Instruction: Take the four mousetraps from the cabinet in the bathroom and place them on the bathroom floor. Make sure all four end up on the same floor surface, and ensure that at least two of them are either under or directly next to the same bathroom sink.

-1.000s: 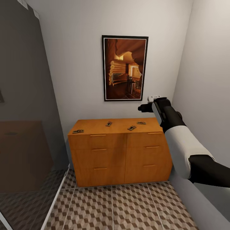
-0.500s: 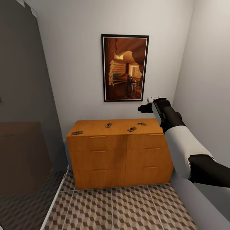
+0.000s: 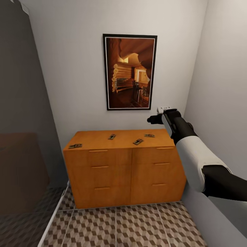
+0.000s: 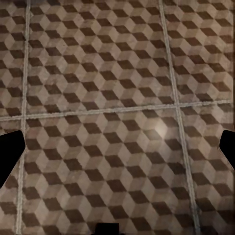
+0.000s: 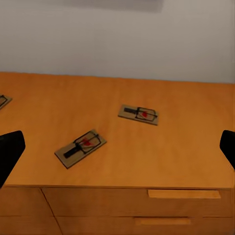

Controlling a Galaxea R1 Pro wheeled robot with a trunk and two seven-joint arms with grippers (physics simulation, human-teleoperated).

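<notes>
Cabinet (image 5: 117, 147) top w/ mousetraps (image 5: 81, 147); left wrist: bathroom floor (image 4: 117, 98).

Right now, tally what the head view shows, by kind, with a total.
Mousetraps: 4
Cabinet: 1
Framed picture: 1
Total: 6
</notes>
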